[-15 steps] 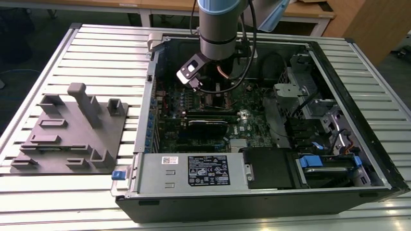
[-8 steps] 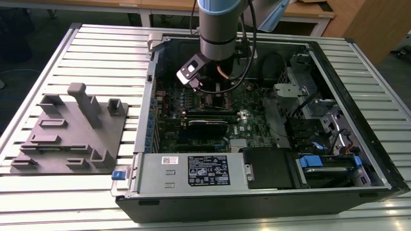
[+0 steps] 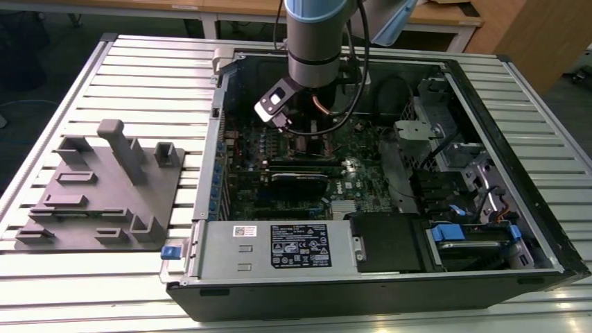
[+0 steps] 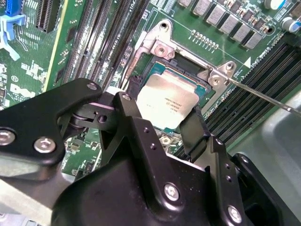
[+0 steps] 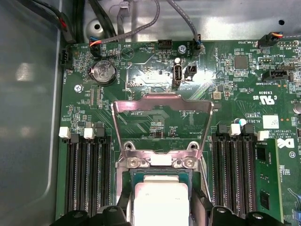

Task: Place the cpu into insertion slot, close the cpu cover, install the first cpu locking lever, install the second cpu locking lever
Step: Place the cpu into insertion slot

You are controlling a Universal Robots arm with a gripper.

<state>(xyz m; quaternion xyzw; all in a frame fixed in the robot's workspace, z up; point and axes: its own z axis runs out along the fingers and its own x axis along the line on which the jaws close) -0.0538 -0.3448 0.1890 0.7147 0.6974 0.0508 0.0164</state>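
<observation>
My gripper [image 4: 160, 113] straddles the cpu [image 4: 164, 101]; can't tell if clamped or let go. Cpu sits in the insertion slot [image 4: 150, 44]. Memory slots [image 5: 87, 174] crowd both flanks. Cpu cover [image 5: 162, 100] beyond, tilted open. Exterior view: my arm [image 3: 319, 41] drops vertically from 12 o'clock into the case [image 3: 370, 298]; grey fixture [image 3: 102, 194] at 9 o'clock.

Robotics lab or test workshop, not a home: a slotted aluminium-profile counter [image 3: 138, 62] carries a desktop computer case [image 3: 370, 295] lying open on its side, beside a grey fixture plate [image 3: 93, 201] with posts and pockets. An industrial robot arm [image 3: 319, 41] reaches down into the case, over a bare motherboard [image 5: 155, 61] with the cpu cover [image 5: 162, 102] lifted. Plain wooden desks [image 3: 240, 8] stand behind.
</observation>
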